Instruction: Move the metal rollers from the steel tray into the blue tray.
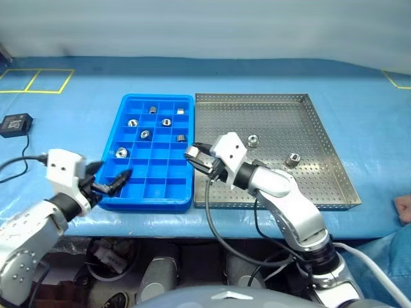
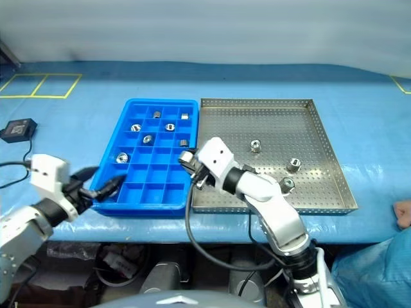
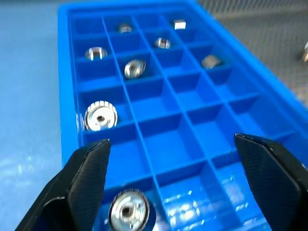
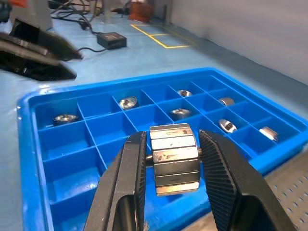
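The blue tray (image 1: 168, 168) holds several metal rollers (image 1: 145, 134) in its far compartments. My left gripper (image 1: 110, 174) hangs open over the tray's near left corner, and a roller (image 3: 127, 211) lies in a compartment just below its fingers (image 3: 86, 183). My right gripper (image 1: 194, 154) is shut on one roller (image 4: 174, 159) above the blue tray's right edge, beside the steel tray (image 1: 270, 119). Loose rollers lie on the steel tray: two (image 1: 253, 140) (image 1: 293, 159) in the middle and one (image 2: 287, 185) nearer the front, by my right arm.
A black power adapter (image 1: 14, 124) with its cable lies on the blue table cover at the far left. Yellow tape lines (image 1: 38, 80) mark the back left corner. A person's hand (image 1: 404, 208) shows at the right edge, near the table's front.
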You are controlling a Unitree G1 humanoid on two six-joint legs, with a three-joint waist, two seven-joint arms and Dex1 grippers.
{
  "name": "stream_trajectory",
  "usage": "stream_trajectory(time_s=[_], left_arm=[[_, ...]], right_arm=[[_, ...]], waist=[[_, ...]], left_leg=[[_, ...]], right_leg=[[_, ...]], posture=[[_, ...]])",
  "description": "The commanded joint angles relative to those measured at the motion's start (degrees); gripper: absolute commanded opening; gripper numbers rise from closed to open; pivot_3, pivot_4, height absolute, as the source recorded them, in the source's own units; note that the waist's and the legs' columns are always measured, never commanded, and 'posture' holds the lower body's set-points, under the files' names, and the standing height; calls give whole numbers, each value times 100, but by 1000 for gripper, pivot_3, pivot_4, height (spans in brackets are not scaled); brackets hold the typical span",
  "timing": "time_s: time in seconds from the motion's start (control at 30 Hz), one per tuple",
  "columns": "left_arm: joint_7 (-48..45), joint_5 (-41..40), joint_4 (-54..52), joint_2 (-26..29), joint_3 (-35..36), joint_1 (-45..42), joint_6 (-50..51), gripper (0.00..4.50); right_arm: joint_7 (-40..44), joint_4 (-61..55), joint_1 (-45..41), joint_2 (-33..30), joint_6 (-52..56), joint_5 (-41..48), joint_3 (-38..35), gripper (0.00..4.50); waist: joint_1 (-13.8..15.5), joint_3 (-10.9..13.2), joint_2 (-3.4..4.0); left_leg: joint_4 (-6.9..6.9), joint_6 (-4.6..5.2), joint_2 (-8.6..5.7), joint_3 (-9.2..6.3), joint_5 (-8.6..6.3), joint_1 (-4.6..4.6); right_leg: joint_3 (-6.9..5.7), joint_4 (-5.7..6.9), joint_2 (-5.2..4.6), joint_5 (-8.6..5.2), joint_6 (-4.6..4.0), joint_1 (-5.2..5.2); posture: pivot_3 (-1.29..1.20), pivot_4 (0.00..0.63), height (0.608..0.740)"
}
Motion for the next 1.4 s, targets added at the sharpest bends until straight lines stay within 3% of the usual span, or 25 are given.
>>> stream_trajectory(time_s=[0.03,0.2,0.63,1.13,1.33,1.4], left_arm=[[-69,-173,-190,0,264,144,-241,4478],[-17,-22,-330,-33,101,574,-342,4478],[183,237,-484,-115,-133,979,-568,4478],[322,380,-695,-219,-111,1241,-759,4478],[413,347,-742,-222,-103,1249,-756,4478],[428,349,-745,-214,-119,1246,-758,4500]], right_arm=[[79,399,-232,198,-111,-2,265,1297],[-112,1400,-669,615,-480,-275,416,1297],[122,2482,-1051,1672,-1338,-154,596,1297],[403,4309,-1607,2246,-2121,-276,494,1297],[128,5068,-1842,2487,-2218,-354,263,1297],[-4,5244,-1911,2503,-2293,-427,213,2011]], waist=[[2,-1,-1],[16,-1,-9],[61,-4,-14],[149,-6,-17],[236,-6,-18],[260,-7,-20]], left_leg=[[-1,0,0,0,-1,13],[2,-1,0,8,-1,19],[-4,-7,2,-3,-5,20],[-14,-17,6,-8,-11,22],[-12,-19,11,-10,-12,24],[-12,-20,11,-10,-12,23]], right_leg=[[-1,-4,0,0,0,16],[-3,-7,15,0,0,31],[-7,-8,23,-1,0,20],[-7,-9,36,-5,-9,14],[-6,-9,43,-6,-10,17],[-6,-10,44,-6,-10,17]], posture=[[-73,150,740],[-39,150,740],[1,150,740],[57,150,740],[65,150,740],[63,150,740]])
